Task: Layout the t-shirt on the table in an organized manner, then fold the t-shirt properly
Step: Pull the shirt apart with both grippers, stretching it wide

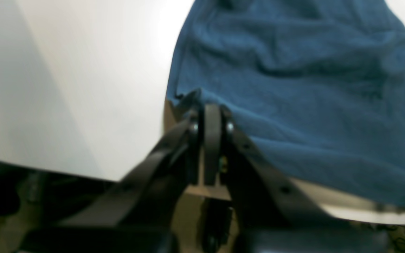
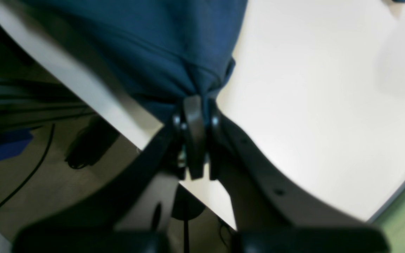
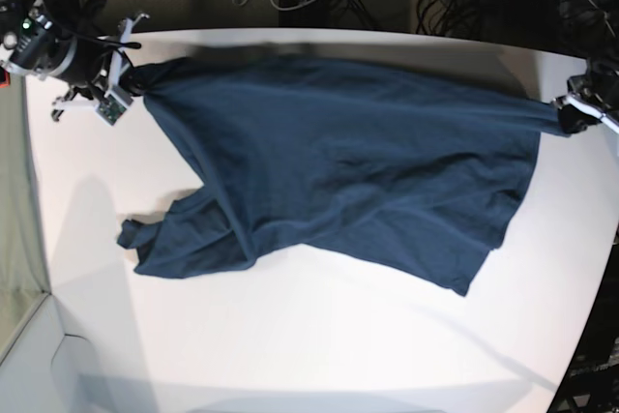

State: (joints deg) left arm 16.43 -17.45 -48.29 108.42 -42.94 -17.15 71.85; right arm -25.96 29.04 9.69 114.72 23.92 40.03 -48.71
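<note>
At upper left of the base view, we are pinching one corner of the t-shirt (image 3: 329, 162) in our right gripper (image 3: 124, 84), its jaws clamped shut on a bunched tip of cloth near the table's far edge. Moving rightward, the navy fabric is stretching across the white table (image 3: 319, 355), its long axis running nearly level from one gripper to the other, while a rumpled sleeve and a loose corner are sagging toward the lower frame. At the right edge, our left gripper (image 3: 571, 115) is likewise closed on the opposite corner. We judge that both arms sit equally at the ends, so the coming step is opening both grippers to let go of the cloth near the table's far edge.
</note>
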